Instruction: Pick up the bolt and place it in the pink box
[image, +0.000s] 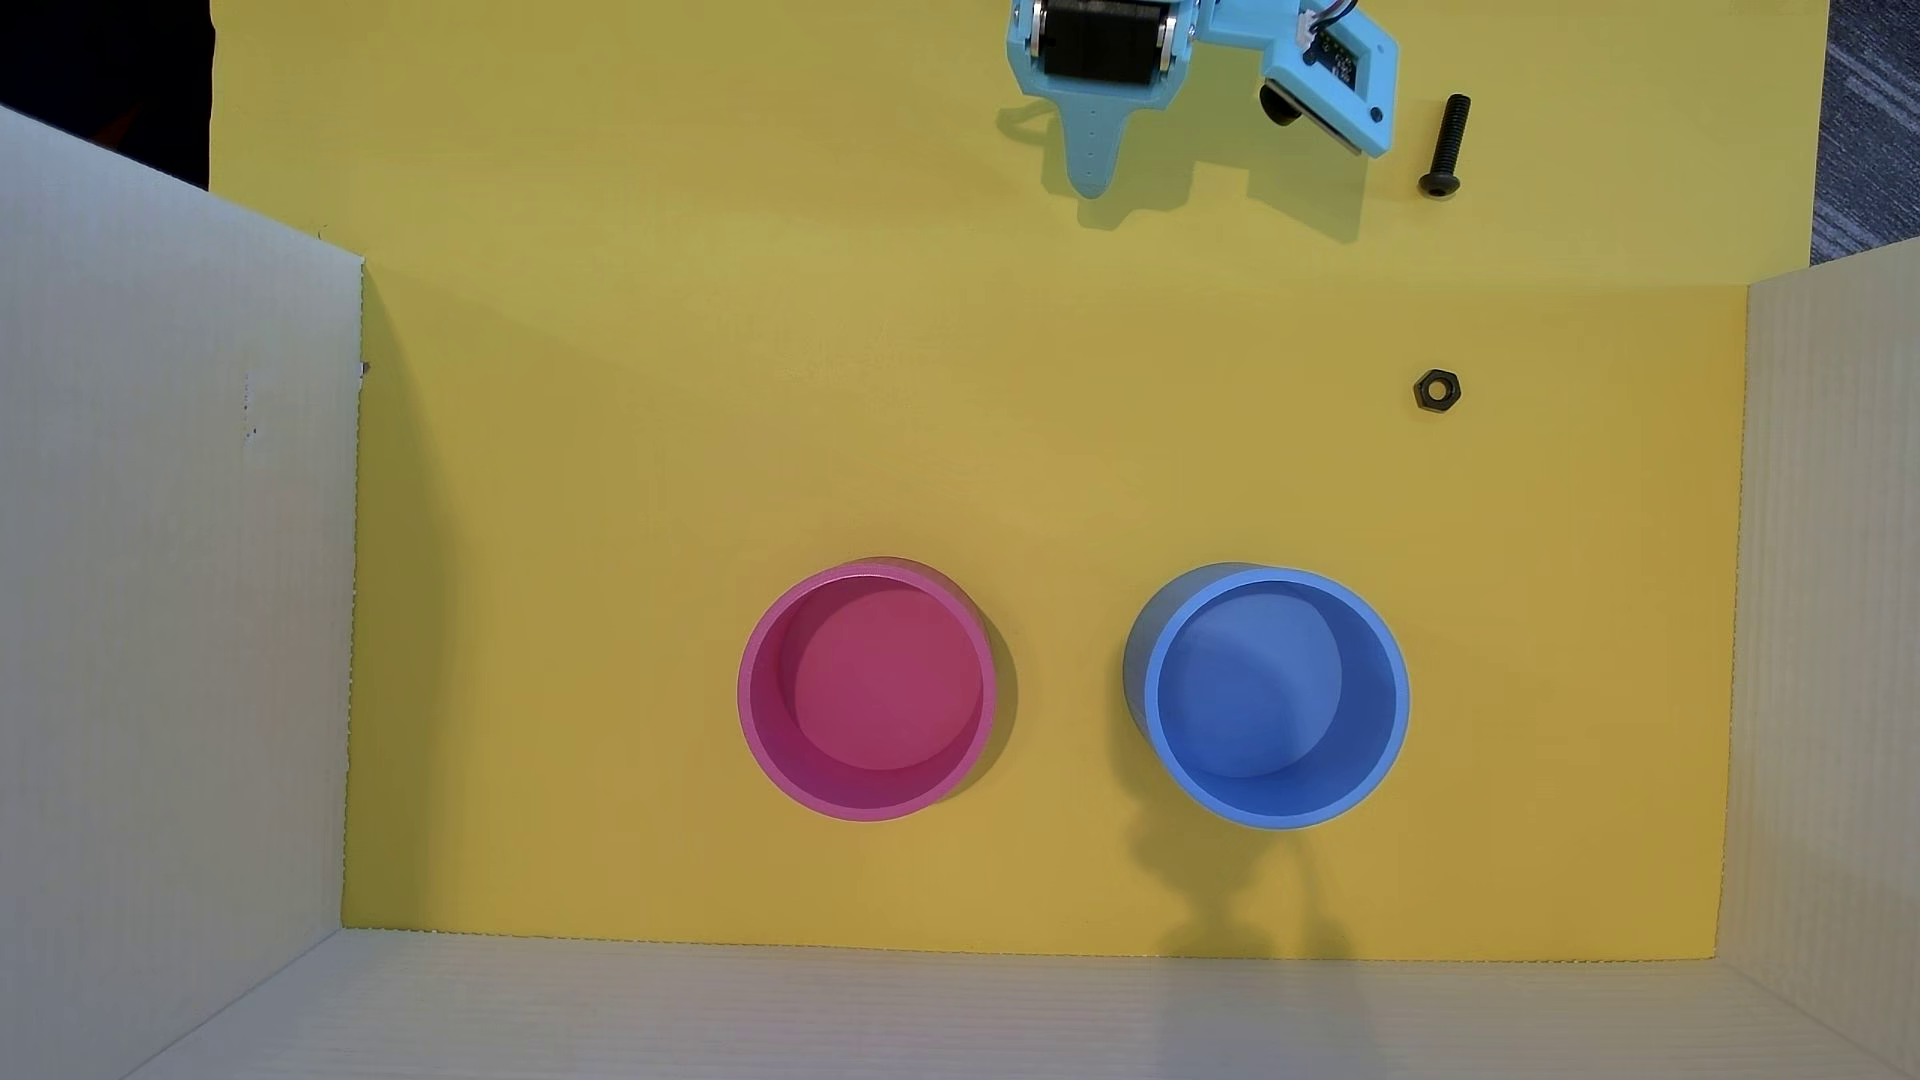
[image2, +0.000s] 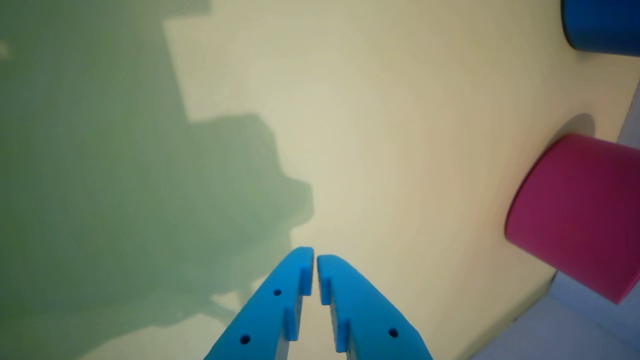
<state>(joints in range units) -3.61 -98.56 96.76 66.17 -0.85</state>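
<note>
The bolt (image: 1443, 145), a small black screw, lies on the yellow sheet at the top right of the overhead view, head toward the bottom of the view. It is out of the wrist view. The pink box (image: 868, 691) is a round open cup, empty, standing left of centre; it also shows in the wrist view (image2: 575, 215) at the right edge. My light-blue gripper (image: 1093, 185) sits at the top edge, well left of the bolt. In the wrist view the gripper (image2: 315, 256) has its tips together with nothing between them, above bare yellow sheet.
A blue round cup (image: 1276, 696) stands right of the pink one; it also shows in the wrist view (image2: 602, 25). A small black hexagonal nut (image: 1437, 392) lies below the bolt. White corrugated walls (image: 166, 582) enclose the left, right and bottom sides.
</note>
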